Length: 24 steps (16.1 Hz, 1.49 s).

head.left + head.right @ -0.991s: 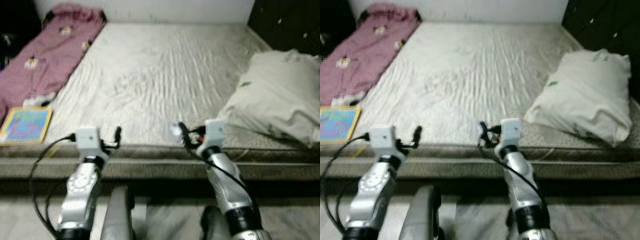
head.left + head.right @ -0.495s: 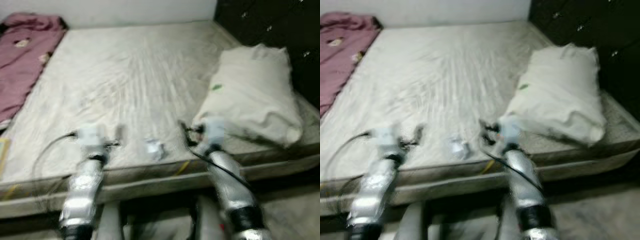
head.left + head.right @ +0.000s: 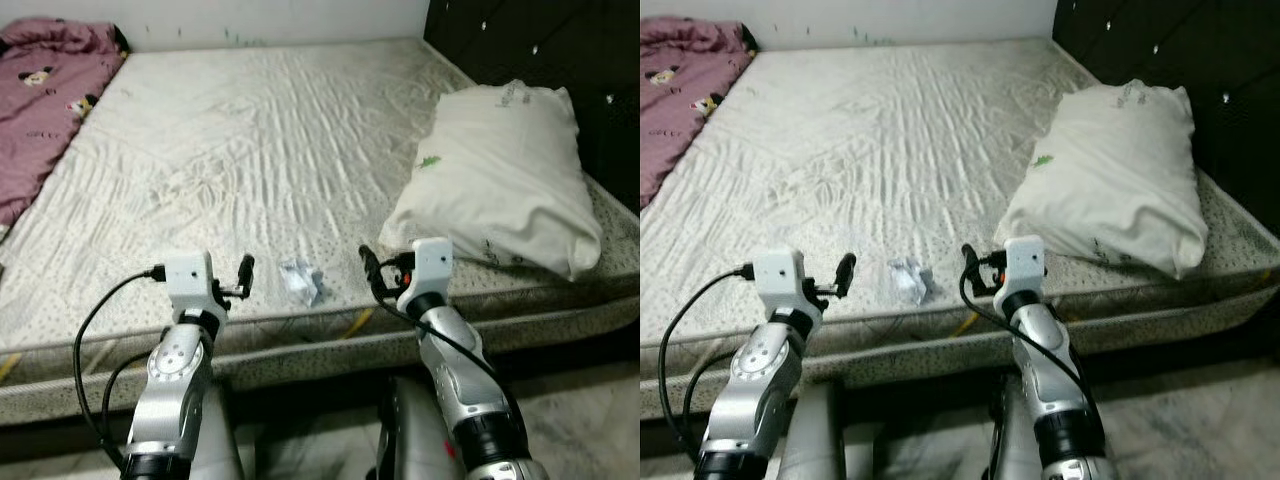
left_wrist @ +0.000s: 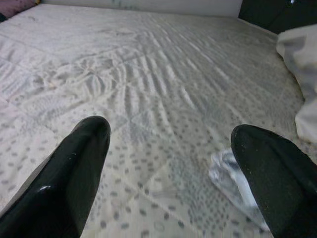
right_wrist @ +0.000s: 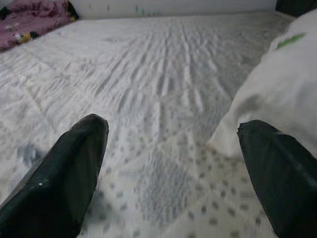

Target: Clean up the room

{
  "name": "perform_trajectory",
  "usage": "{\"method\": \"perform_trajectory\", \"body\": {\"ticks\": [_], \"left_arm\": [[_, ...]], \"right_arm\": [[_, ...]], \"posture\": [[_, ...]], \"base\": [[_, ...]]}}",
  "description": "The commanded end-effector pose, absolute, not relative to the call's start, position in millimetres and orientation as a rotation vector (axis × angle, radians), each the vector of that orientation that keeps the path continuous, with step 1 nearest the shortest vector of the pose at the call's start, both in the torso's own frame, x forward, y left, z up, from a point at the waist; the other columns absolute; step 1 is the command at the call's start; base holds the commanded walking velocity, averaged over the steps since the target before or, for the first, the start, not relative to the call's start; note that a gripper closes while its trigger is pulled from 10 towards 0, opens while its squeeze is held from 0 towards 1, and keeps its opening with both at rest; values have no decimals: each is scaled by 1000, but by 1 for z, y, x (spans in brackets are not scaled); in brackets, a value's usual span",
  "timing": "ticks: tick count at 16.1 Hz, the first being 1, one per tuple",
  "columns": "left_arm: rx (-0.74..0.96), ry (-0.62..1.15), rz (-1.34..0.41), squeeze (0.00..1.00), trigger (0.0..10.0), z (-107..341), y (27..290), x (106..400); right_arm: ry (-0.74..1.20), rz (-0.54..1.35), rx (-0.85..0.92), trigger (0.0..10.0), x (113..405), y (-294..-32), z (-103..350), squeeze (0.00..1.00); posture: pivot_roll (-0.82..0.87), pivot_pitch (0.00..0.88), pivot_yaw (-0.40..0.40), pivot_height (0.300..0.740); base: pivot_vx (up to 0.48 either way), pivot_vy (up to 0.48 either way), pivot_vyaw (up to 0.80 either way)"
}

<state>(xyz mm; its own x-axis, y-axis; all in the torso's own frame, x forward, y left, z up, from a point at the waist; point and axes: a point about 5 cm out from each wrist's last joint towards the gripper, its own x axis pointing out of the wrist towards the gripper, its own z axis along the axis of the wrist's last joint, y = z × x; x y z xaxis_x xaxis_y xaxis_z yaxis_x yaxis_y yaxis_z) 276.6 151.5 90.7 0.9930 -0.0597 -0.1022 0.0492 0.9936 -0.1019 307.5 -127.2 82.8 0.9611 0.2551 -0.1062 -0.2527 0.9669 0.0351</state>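
Note:
A crumpled clear plastic wrapper (image 3: 300, 281) lies on the bare mattress (image 3: 250, 130) near its front edge, between my two arms. My left gripper (image 4: 171, 128) is open and hovers over the mattress edge, with the wrapper (image 4: 233, 176) just in front of one finger. The right gripper (image 5: 174, 124) is open too, with nothing between its fingers, and points at the mattress beside the white pillow (image 3: 505, 175). A pink patterned blanket (image 3: 40, 100) lies along the far left side of the bed.
A dark padded headboard (image 3: 545, 45) runs behind the pillow on the right. A yellow strip (image 3: 354, 323) sticks out at the mattress's front edge. Below the bed frame (image 3: 300, 360) is pale floor (image 3: 590, 420).
The camera has swung to the right: the colourful book and much of the pink blanket have left the picture, and more of the wrapper and headboard has come in. Both arms have swung with the camera.

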Motion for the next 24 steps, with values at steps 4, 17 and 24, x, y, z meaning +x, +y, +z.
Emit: {"method": "perform_trajectory", "body": {"ticks": [4,17,24], "left_arm": [[-71,115,-31,0,10000,92,157,277],[-25,132,81,0,10000,100,180,241],[-8,142,33,0,10000,101,174,245]], "right_arm": [[157,417,-115,10000,317,-116,79,0],[265,424,-189,10000,345,-86,69,0],[332,426,-111,0,343,-61,65,0]], "posture": [[86,18,12,516],[238,78,-24,516],[234,72,4,516]], "base": [[0,0,400],[0,0,62],[0,0,0]]}}
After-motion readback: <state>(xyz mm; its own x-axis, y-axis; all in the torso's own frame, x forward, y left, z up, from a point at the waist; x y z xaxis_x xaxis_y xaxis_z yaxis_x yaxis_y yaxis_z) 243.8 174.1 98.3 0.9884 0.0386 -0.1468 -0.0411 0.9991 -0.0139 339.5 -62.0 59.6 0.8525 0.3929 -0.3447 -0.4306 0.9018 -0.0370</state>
